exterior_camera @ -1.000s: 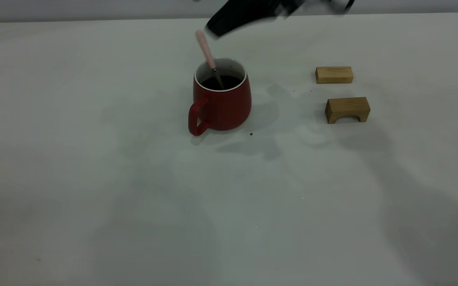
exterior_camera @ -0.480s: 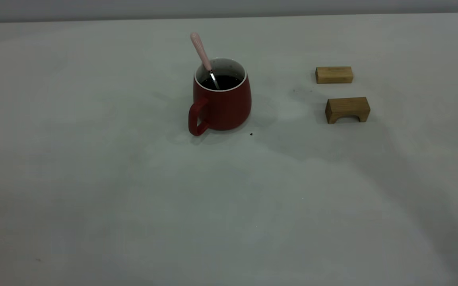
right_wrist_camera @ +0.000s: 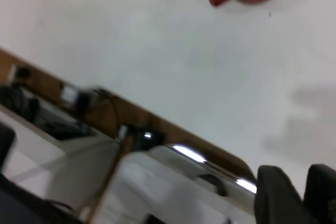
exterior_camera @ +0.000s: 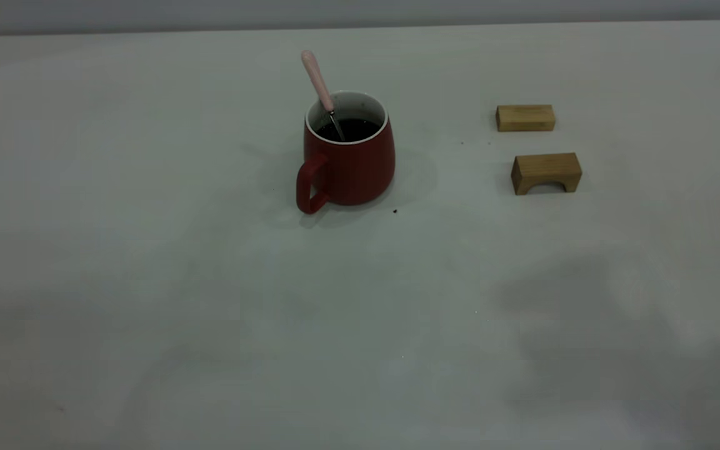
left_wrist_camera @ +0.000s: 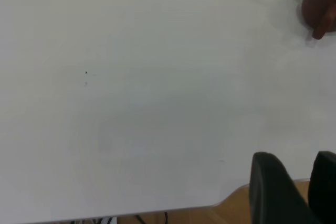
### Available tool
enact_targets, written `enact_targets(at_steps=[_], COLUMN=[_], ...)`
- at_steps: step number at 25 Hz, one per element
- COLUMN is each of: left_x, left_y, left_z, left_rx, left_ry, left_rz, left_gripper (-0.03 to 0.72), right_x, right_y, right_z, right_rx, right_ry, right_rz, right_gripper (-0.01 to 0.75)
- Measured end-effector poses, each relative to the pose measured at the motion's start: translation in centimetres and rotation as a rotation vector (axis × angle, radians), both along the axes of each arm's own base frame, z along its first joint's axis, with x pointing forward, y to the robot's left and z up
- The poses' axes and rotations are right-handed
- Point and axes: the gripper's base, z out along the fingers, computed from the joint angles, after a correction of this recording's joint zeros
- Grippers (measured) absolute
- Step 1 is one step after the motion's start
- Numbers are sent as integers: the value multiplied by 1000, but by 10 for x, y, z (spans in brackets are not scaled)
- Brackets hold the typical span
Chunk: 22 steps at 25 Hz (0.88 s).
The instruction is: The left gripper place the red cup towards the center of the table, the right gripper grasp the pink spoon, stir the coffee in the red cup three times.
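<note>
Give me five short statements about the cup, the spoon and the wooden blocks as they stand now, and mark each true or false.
1. The pink spoon stands in the red cup. True.
2. The cup lies on its side. False: it stands upright on the table.
3. A gripper holds the spoon. False: nothing touches it.
4. Two wooden blocks sit apart from the cup. True.
5. The cup is empty. False: it holds dark coffee.

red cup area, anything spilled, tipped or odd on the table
Nothing spilled. The red cup stands upright, the pink spoon left leaning in its coffee. A tiny dark speck lies on the table beside it.
</note>
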Motion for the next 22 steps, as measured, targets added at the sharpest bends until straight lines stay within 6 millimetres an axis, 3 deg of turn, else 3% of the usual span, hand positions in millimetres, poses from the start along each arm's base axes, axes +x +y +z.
enact_targets(at_steps=[6, 11, 15, 22], left_x=[0, 0, 0, 0], left_y=[0, 0, 0, 0], left_z=[0, 0, 0, 0], left_rx=[0, 0, 0, 0], left_ry=[0, 0, 0, 0], left_rz=[0, 0, 0, 0], left_gripper=[247, 247, 247, 247], right_x=[-93, -150, -177, -190], right_y=[-42, -72, -87, -101], right_z=[-10, -47, -84, -121], right_rx=[-24, -27, -126, -214], right_ry=[-190, -323, -393, -420], right_rz=[33, -145, -291, -455], right_gripper=[165, 172, 174, 184])
